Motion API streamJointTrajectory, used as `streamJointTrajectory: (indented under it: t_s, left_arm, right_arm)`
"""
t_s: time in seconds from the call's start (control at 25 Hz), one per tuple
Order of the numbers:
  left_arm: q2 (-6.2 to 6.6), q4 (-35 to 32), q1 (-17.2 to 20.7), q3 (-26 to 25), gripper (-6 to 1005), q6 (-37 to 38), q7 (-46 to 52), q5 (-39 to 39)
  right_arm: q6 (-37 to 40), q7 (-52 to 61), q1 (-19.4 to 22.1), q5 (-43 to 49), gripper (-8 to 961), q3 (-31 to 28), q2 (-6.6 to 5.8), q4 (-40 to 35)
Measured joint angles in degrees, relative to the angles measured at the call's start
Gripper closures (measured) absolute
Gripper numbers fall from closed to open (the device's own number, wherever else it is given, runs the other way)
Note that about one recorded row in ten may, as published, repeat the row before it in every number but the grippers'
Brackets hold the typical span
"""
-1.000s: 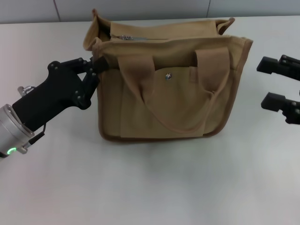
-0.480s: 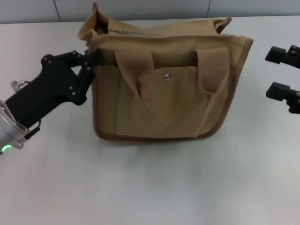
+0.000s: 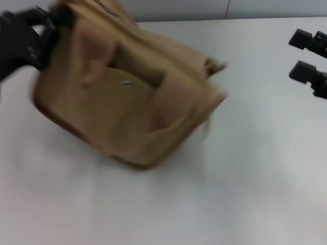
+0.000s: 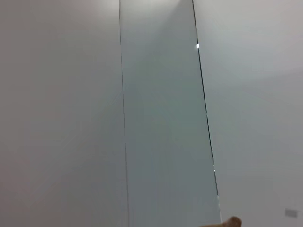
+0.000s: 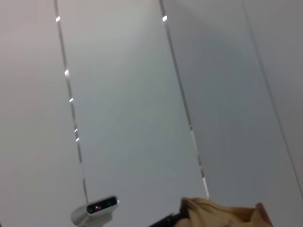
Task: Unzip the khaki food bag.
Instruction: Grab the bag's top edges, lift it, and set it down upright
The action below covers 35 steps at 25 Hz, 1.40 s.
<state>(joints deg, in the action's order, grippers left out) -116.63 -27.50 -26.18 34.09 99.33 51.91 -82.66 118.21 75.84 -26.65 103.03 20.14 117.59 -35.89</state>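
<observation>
**Khaki bag tipped up at the left side of the table**

Khaki food bag (image 3: 127,97) tilted steeply on the white table (image 3: 240,194), upper left corner raised toward the far left of the head view, lower corner resting on the tabletop near the middle. Front pocket facing the camera, silver snap (image 3: 126,82) showing on it, one webbing handle (image 3: 92,56) draped down the front. Brown-piped edge running along the low side. Zipper on top not readable through the blur.

Left gripper (image 3: 43,30) at the top left corner of the head view, black, pressed against the bag's raised corner and clenched on the fabric there, though fingertips mostly hidden behind the canvas. In the left wrist view, only pale wall panels and a small tan scrap of the bag (image 4: 232,222) at the frame edge.

Right gripper (image 3: 309,56) at the far right edge of the head view, well apart from the bag, two black fingers spread with a clear gap, holding nothing. In the right wrist view, the bag's tan top (image 5: 222,213) at the frame edge, a small grey camera (image 5: 94,210) mounted beside it against the wall panels.
</observation>
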Motion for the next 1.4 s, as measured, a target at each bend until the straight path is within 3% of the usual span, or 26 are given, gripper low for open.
streamJointTrajectory:
  t_s: [0.08,0.2,0.28,0.44,0.6,0.76,1.4]
  left_arm:
    - [0.87,-2.8,-1.0,-0.2,957,1.6,3.1,0.1]
    - [0.71,-3.1,-1.6,0.8,956,2.4,3.2,-0.4]
    - [-0.99,-2.7,-1.4,3.8,955,2.2,1.0,-1.4]
    - [-2.23,0.3,-0.9,7.4,952,1.6,-4.2,-1.4]
    - [-2.26,6.9,-1.3,10.2,950,-0.2,-11.1,-1.2]
    - [-2.30,8.9,-0.7,12.9,948,-1.6,-13.6,-1.2]
    - [-2.46,13.2,0.1,14.1,940,0.2,-17.9,-1.4]
  right_arm:
    - [-1.7,0.6,-0.2,-1.2,266,0.0,0.73,0.5]
    - [-2.4,0.6,-1.0,-1.4,269,0.4,1.10,1.2]
    - [-3.9,0.7,-2.7,-1.2,272,0.8,1.23,3.0]
    - [-6.3,-1.2,-3.7,-0.5,276,2.5,1.28,4.5]
    - [-9.6,-6.9,-4.1,-0.1,280,8.6,1.34,6.1]
    - [-12.5,-9.8,-4.4,-0.2,285,13.6,1.46,7.0]
    - [-22.4,-17.2,-6.7,-0.2,302,18.3,1.83,11.3]
